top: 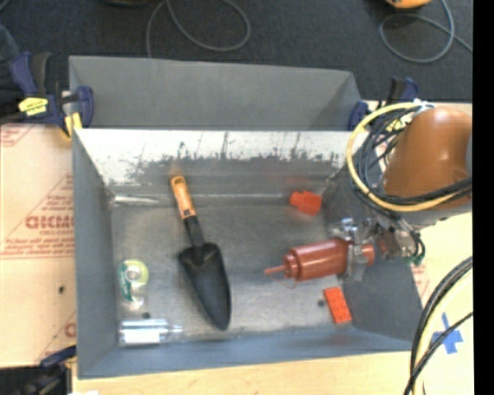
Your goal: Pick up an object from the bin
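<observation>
Gripper (pixel 358 249) low at the right side of the grey bin (pixel 93 245), beneath the arm's orange wrist cover and cable loops. Its metal end meets the broad end of a red-brown bottle (pixel 315 261). Whether it is spread or closed cannot be told, because the wrist parts crowd that spot. The bottle lies on its side on the bin floor, right of centre, with its body pointing left and tapering to a thin nozzle.

Just below the gripper, an orange block (pixel 337 305) lies flat near the right wall, apart from the bottle. Above and to the left, an orange cap (pixel 306 202) sits near the back wall. Farther left, a black trowel (pixel 206 271) with an orange handle lies diagonally across the middle, blade toward the front. Near the left wall are a roll of clear tape (pixel 133 279) and, at the front corner, a clear tube (pixel 148 332), both well apart from the gripper.

Handling, as judged: the bottle looks like light, rigid plastic with a smooth, rounded and probably slippery body. It is likely to roll if pushed from one side. The best hold is across the cylindrical body near its broad end, square to the long axis. The nozzle is too thin and too far from the balance point to hold securely.
</observation>
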Controlling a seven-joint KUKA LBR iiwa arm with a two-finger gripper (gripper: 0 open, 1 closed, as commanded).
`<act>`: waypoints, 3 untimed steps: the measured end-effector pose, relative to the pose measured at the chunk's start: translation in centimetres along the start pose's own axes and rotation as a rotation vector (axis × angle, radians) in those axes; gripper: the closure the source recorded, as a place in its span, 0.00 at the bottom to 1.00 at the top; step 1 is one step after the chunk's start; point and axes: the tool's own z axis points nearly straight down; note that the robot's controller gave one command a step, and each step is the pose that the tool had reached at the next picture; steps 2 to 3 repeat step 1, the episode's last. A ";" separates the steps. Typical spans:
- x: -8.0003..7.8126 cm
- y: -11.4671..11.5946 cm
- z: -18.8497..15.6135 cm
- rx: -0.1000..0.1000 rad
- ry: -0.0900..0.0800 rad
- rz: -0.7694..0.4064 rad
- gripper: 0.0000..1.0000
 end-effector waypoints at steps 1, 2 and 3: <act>0.0 -0.2 -6.0 -0.002 0.003 0.010 1.00; 0.0 -0.2 -6.0 -0.002 0.003 0.010 1.00; 0.0 -0.2 -6.0 -0.002 0.003 0.010 1.00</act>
